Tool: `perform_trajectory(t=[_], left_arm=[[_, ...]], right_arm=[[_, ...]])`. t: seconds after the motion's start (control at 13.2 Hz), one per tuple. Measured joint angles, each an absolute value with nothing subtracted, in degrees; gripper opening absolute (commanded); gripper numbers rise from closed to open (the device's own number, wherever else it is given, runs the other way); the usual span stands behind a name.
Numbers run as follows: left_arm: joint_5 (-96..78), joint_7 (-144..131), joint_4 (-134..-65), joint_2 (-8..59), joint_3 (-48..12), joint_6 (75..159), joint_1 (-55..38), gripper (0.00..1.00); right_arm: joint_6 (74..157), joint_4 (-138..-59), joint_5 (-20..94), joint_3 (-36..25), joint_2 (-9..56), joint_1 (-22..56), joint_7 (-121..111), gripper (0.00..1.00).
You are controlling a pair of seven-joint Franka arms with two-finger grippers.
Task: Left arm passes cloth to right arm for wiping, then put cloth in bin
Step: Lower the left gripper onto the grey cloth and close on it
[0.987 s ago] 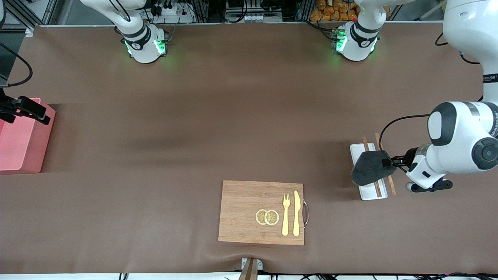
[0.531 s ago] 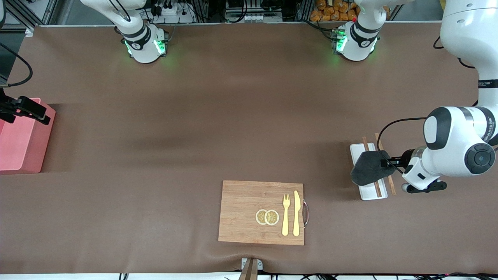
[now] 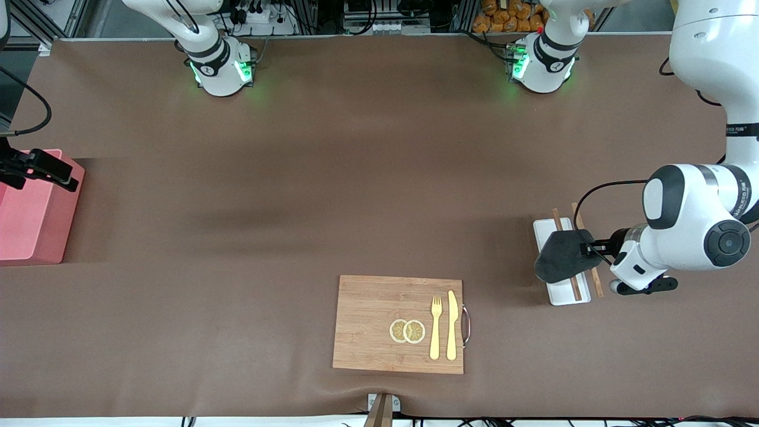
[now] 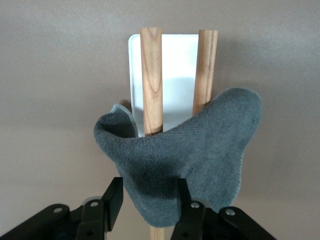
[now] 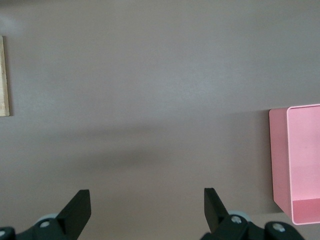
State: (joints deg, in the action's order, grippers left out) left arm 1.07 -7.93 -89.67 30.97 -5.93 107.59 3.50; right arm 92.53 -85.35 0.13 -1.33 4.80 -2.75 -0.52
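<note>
The charcoal-grey cloth (image 3: 560, 256) lies rumpled over two wooden sticks (image 3: 574, 287) on a flat white tray (image 3: 562, 295) at the left arm's end of the table. My left gripper (image 3: 591, 249) is low at the cloth's edge. In the left wrist view the left gripper (image 4: 148, 187) is open, its fingers (image 4: 114, 200) astride a lobe of the cloth (image 4: 200, 145), one finger clear of it. My right gripper (image 3: 56, 172) is open and empty over the pink bin (image 3: 29, 225). It shows open in the right wrist view (image 5: 147, 197), with the bin (image 5: 300, 165) beside it.
A wooden cutting board (image 3: 367, 323) with two lemon slices (image 3: 407, 331), a yellow fork (image 3: 436, 326) and a yellow knife (image 3: 452, 325) lies near the front edge. The arm bases (image 3: 222, 68) stand along the farthest edge.
The left arm's wrist and elbow have shifted a little toward the cloth. The cloth has not moved. The right arm has stayed at the bin.
</note>
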Motion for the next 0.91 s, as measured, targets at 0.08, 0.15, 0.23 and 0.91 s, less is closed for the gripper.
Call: perform_trajectory(t=[0.08,0.15,0.23,0.91], left_arm=[[1.1,-7.9,-89.7,31.1,-5.9,107.7,3.5,0.41],[1.1,-7.9,-89.7,31.1,-5.9,107.7,3.5,0.39],[1.1,-7.9,-89.7,31.1,-5.9,107.8,3.4,0.38],[1.1,-7.9,-89.6,31.3,-6.0,107.8,3.2,0.09]], right_arm=[[92.5,-85.4,0.1,-1.3,4.8,-2.8,-0.5,1.00],[92.5,-85.4,0.1,-1.3,4.8,-2.8,-0.5,1.00],[92.5,-85.4,0.1,-1.3,4.8,-2.8,-0.5,1.00],[92.2,-85.4,0.1,-1.4,4.8,-2.9,-0.5,1.00]])
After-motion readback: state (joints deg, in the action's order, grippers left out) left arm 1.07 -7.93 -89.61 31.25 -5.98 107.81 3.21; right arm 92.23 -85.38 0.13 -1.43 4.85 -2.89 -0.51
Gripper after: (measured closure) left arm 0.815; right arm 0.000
